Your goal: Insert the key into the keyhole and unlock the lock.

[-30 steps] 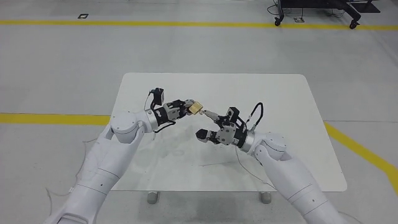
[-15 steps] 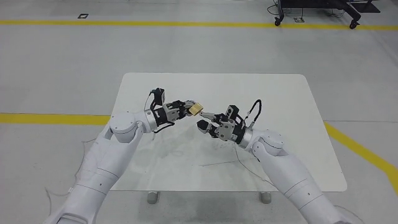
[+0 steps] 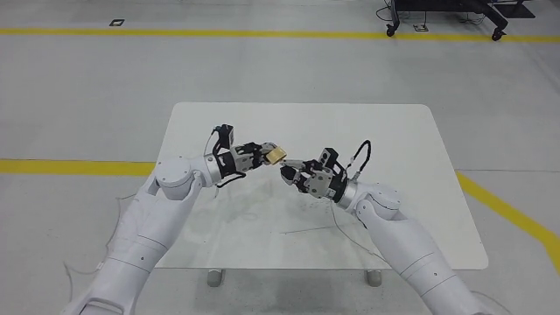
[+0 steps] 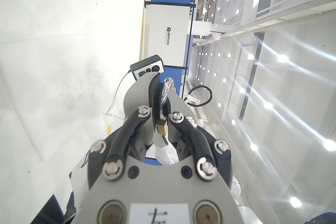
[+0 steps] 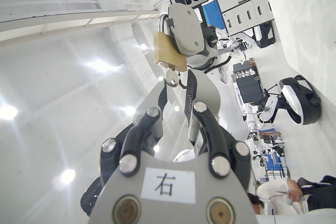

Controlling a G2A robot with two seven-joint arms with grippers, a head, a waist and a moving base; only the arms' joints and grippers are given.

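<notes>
Above the middle of the white bench (image 3: pixel 394 140), a brass padlock (image 3: pixel 276 152) is being held clear of the surface by the left pincer (image 3: pixel 266 150), which is being kept closed on it. In the right wrist view, the padlock (image 5: pixel 168 50) is being shown with its body jutting out past the left pincer (image 5: pixel 183 33), and its silver shackle (image 5: pixel 160 25) is being partly covered by that pincer's grey finger. At the padlock's lower face, the key (image 5: pixel 172 79) is being held in the keyhole, with its blade mostly hidden and its round head left showing. The head is between the tips of the right pincer (image 5: pixel 176 83), whose fingers (image 5: pixel 162 97) are being closed around it. From above, the right pincer (image 3: pixel 291 171) is being held just beside the padlock, so that the two arms are being brought tip to tip. In the left wrist view, the left pincer (image 4: pixel 160 89) is being shown closed, with a sliver of brass between its fingers.
</notes>
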